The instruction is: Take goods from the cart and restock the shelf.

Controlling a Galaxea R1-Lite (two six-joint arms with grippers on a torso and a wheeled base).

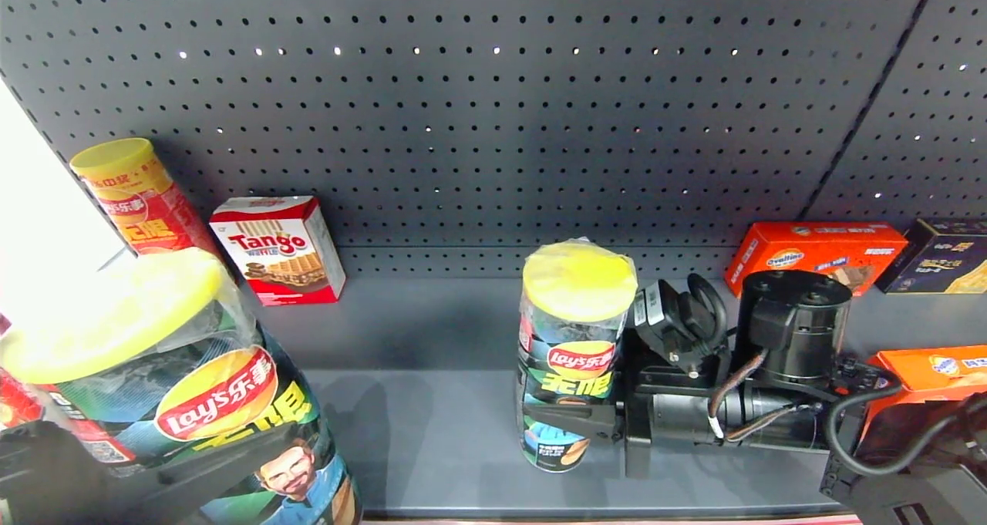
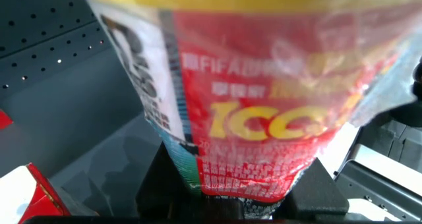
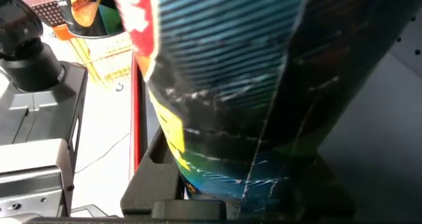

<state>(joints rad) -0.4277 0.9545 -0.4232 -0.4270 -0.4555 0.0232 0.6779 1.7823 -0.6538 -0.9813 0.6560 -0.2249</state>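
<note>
Film-wrapped chip canisters, judged light, stiff, slippery. Left canister (image 1: pixel 154 371) is clamped low by left gripper (image 1: pixel 146 463); right canister (image 1: pixel 574 340) likewise by right gripper (image 1: pixel 574 423).

The head camera sits above the shelf (image 1: pixel 432 402) and faces forward and down, close enough that the pegboard (image 1: pixel 493 124) back panel takes up the upper half of its view. The left wrist camera looks along its arm at very short range onto the left can (image 2: pixel 264 118), with shelf deck and pegboard behind it. The right wrist camera is equally close to the right can (image 3: pixel 250 99) and looks past it to the shelf's red front edge (image 3: pixel 137 118) and pale floor (image 3: pixel 99 151). The head view shares both cans with the wrist views. It shares the pegboard and shelf deck with the left wrist view.
</note>
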